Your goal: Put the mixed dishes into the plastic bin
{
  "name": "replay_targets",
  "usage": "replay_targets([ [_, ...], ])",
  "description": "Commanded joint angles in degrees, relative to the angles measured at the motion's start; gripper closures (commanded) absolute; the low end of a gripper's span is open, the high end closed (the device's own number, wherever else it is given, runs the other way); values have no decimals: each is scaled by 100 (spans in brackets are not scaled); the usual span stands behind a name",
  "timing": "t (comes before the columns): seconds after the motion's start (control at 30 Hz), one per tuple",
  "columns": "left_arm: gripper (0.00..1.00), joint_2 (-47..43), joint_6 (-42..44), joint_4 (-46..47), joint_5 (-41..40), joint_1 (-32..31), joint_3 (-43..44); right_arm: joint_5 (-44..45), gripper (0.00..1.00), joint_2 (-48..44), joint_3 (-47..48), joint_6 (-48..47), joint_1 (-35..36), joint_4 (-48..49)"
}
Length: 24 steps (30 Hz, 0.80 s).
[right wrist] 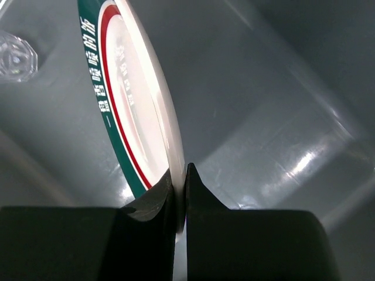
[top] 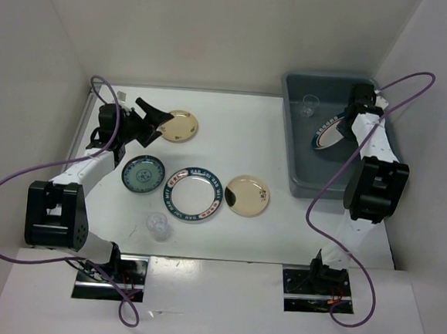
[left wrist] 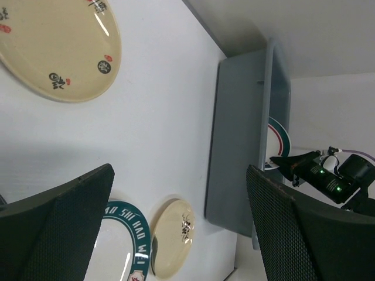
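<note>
Top view: the plastic bin (top: 290, 149) sits at two o'clock on the bench (top: 241, 137). The right tool (top: 340, 125) is down inside it, clenched on a rimmed white plate (top: 326, 138) held on edge. A clear cup (top: 309, 106) lies toward the bin's eleven o'clock corner. At ten o'clock the left tool (top: 156, 118) hangs spread beside a cream plate (top: 179, 126), grasping nothing. Waiting on the bench are a teal patterned plate (top: 143, 173), a second rimmed plate (top: 195, 193), another cream plate (top: 247, 195) and, at seven o'clock, a second cup (top: 157, 225).

Left wrist view: its fingers stand wide apart with other plates in view between them. The cream plate lies at eleven o'clock.

Right wrist view: both fingers pinch the plate's rim at six o'clock. The plate stands steeply over the bin floor; contact with the floor cannot be told.

The step in hand looks like depositing this plate. Next it likely needs lowering, tipping flatter and releasing clear of the cup.
</note>
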Motion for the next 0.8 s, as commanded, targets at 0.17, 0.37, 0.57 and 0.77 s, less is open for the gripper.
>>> replay_targets([
  [0.17, 0, -159, 116, 79, -221, 6, -174, -146, 81, 669, -119, -59, -411, 84],
  [0.37, 0, -159, 168, 79, -274, 6, -174, -322, 80, 907, -119, -59, -551, 31],
  [0.57, 0, -159, 168, 79, -274, 6, -174, -375, 64, 1039, -119, -59, -551, 31],
  [0.77, 0, -106, 168, 79, -327, 6, -226, -375, 59, 1092, -172, -6, -551, -22],
])
